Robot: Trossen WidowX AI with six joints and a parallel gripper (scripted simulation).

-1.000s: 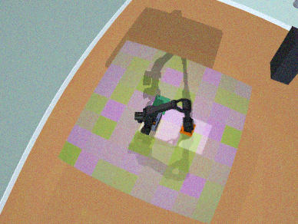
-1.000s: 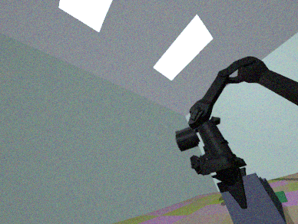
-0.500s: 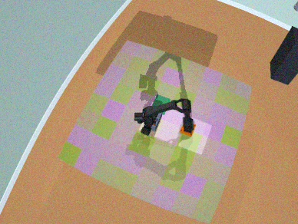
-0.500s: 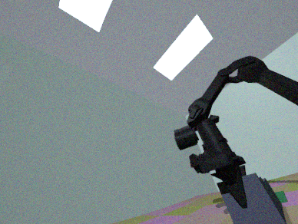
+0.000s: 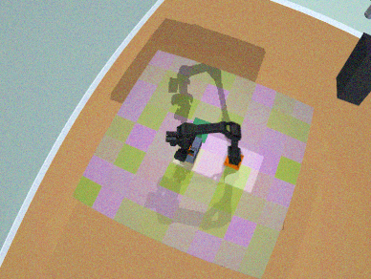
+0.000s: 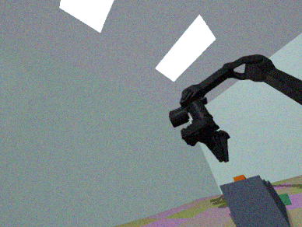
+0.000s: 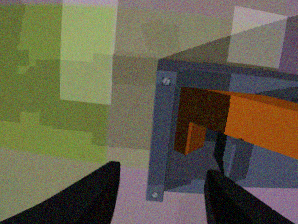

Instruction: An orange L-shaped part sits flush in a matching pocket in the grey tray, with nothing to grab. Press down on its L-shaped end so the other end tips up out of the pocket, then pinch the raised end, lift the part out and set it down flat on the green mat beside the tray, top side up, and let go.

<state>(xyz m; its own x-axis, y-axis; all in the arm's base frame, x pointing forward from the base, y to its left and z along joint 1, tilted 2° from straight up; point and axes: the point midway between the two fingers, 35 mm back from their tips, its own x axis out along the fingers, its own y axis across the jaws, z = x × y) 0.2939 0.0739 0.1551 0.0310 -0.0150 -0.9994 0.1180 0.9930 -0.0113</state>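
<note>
Over the near end of the grey tray (image 5: 197,144) (image 6: 245,200) (image 7: 159,132), I have the hand (image 5: 181,156) (image 6: 224,160) (image 7: 162,175) hanging above the rim, its fingertips pointing down. It is released, the two fingers part-way open with nothing pinched between them; in the wrist view I see them as two dark wedges, well apart.

The orange L-shaped part (image 5: 190,152) (image 6: 239,178) (image 7: 260,120) is at the tray's pocket, and from the exterior a piece of it shows above the tray's edge. My wrist camera gives me its long bar running off to the right, with a short foot at the near end. Part of the bar is in shadow, the rest brightly lit. Two screw heads (image 7: 166,81) (image 7: 154,195) dot the end strip of the tray.

Just beside the tray lies the green mat (image 5: 201,122) (image 6: 285,199), partly hidden by the arm (image 5: 207,129) (image 6: 212,81) from above. Tray and mat sit on a patchwork covering (image 5: 98,205) (image 6: 167,223) (image 7: 30,137) in greens and purples, spread on the wood-coloured floor (image 5: 48,215). The arm stands on an orange base plate (image 5: 229,166).
</note>
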